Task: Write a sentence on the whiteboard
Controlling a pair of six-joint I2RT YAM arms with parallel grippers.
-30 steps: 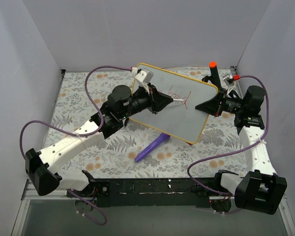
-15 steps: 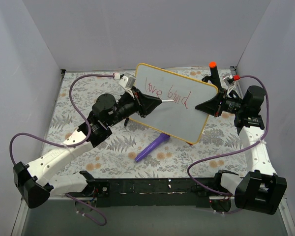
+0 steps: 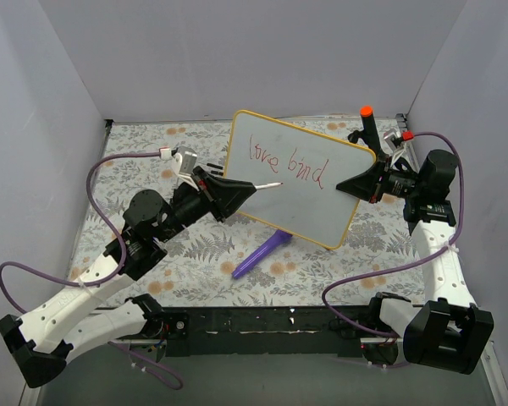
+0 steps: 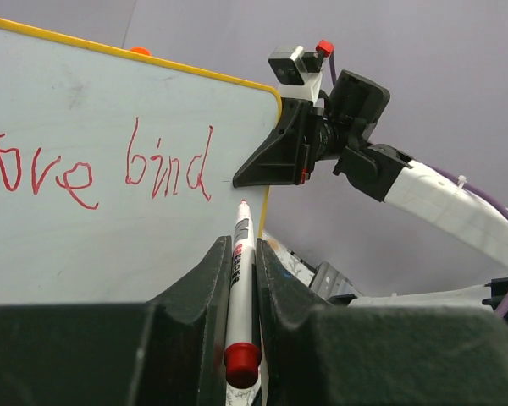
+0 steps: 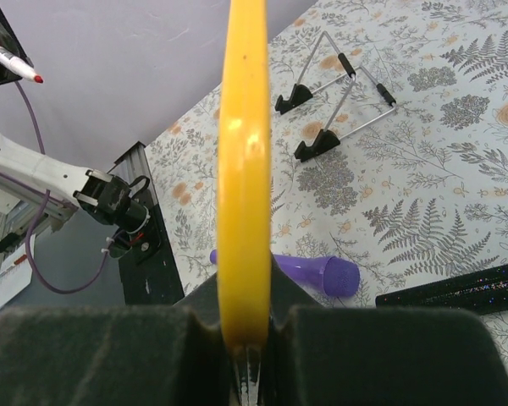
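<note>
**Red cursive on a tilted board**

We are seeing the rounded, yellow-framed whiteboard (image 3: 309,207) tilting above the floral mat (image 3: 207,262), toward 1 o'clock from its middle. Its glossy face is carrying the sentence (image 3: 286,161), thin red cursive reading "love bind". The right gripper (image 3: 357,184) is clamping its 3 o'clock edge. From 8 o'clock, the left gripper (image 3: 252,188) is pinching a slim white marker (image 3: 268,184). A tapered purple tube (image 3: 262,255) is lying at 6 o'clock.

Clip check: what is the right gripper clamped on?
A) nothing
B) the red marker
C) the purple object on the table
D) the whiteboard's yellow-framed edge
D: in the right wrist view, the yellow frame of the whiteboard is pinched by the right gripper. The marker is in the left gripper.
</note>
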